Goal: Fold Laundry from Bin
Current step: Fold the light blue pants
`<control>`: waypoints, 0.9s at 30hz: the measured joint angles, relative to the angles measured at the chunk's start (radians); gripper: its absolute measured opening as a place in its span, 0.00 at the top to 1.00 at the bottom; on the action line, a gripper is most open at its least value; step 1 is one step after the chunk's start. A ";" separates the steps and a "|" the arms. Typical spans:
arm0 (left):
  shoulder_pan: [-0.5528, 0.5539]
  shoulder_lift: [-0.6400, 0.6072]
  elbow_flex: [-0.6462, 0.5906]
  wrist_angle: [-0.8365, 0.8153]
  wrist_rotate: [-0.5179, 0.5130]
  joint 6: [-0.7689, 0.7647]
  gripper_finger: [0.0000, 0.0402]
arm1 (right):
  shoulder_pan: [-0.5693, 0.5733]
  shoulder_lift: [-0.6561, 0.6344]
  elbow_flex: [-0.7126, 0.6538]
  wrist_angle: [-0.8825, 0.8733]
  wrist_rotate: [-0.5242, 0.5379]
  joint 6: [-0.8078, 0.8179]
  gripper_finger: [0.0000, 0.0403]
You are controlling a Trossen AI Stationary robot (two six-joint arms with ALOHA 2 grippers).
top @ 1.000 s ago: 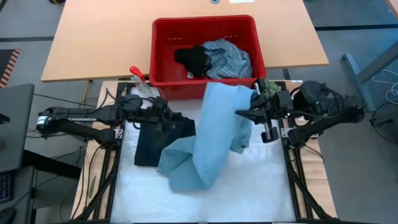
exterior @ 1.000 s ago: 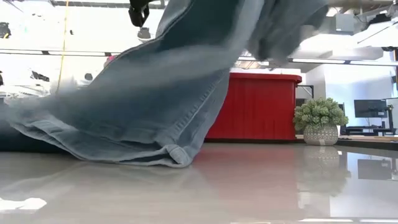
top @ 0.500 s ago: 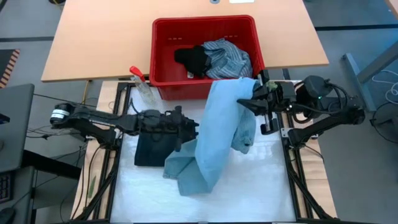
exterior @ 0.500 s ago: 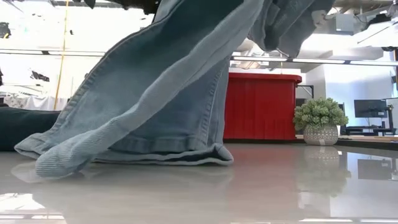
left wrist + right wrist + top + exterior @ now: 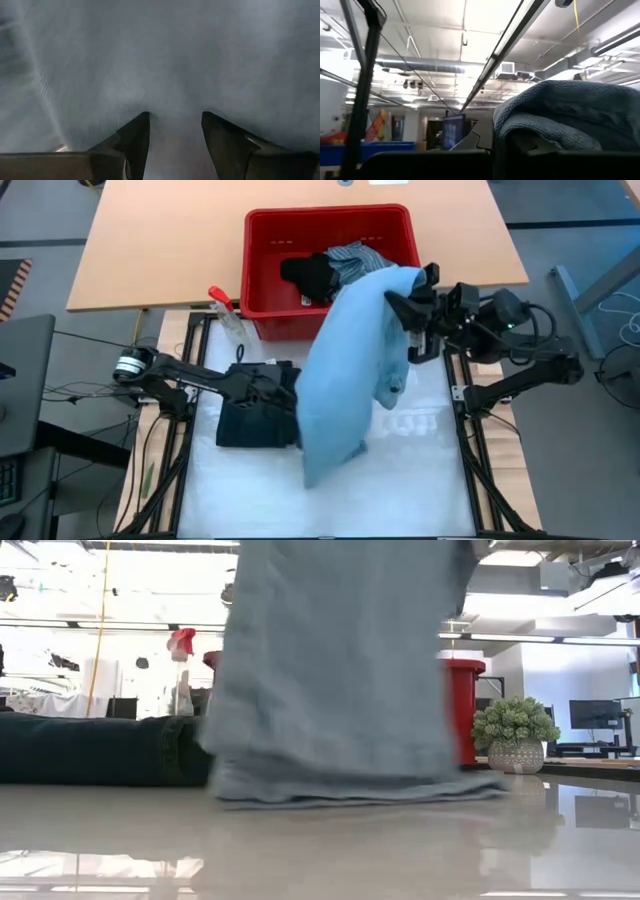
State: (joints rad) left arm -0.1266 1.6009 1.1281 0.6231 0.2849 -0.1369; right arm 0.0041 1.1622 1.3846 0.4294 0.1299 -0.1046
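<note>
No writing is readable. Light blue jeans (image 5: 345, 370) hang before the red bin (image 5: 268, 280), pinched in the right gripper (image 5: 405, 305) fingers; left gripper (image 5: 175, 132) fingers spread against the denim.

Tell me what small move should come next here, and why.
Probably the right gripper should carry the jeans forward over the table and lower them flat. It is shut on their top edge, so they hang in a column with only the hem on the surface, just right of the dark navy piece. The left gripper stands open against the denim, holding nothing.
</note>
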 joint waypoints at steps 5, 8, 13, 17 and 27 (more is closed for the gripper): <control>-0.002 -0.053 0.033 -0.050 0.259 -0.002 0.57 | -0.041 -0.019 0.030 -0.183 0.000 0.003 0.90; -0.002 -0.097 0.018 -0.067 0.386 0.005 0.57 | -0.055 -0.043 0.035 -0.337 0.000 0.020 0.90; -0.030 -0.172 -0.005 -0.064 0.497 0.038 0.57 | -0.066 -0.052 0.037 -0.677 -0.004 0.003 0.90; -0.063 -0.215 -0.007 -0.072 0.571 0.039 0.57 | -0.065 -0.013 0.037 -0.968 -0.016 -0.031 0.87; -0.122 -0.259 -0.009 0.091 0.248 -0.080 0.57 | 0.011 0.105 0.037 -1.225 -0.001 -0.142 0.71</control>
State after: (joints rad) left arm -0.2481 1.3418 1.1191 0.7137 0.5329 -0.2169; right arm 0.0155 1.2674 1.4212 -0.7958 0.1287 -0.2469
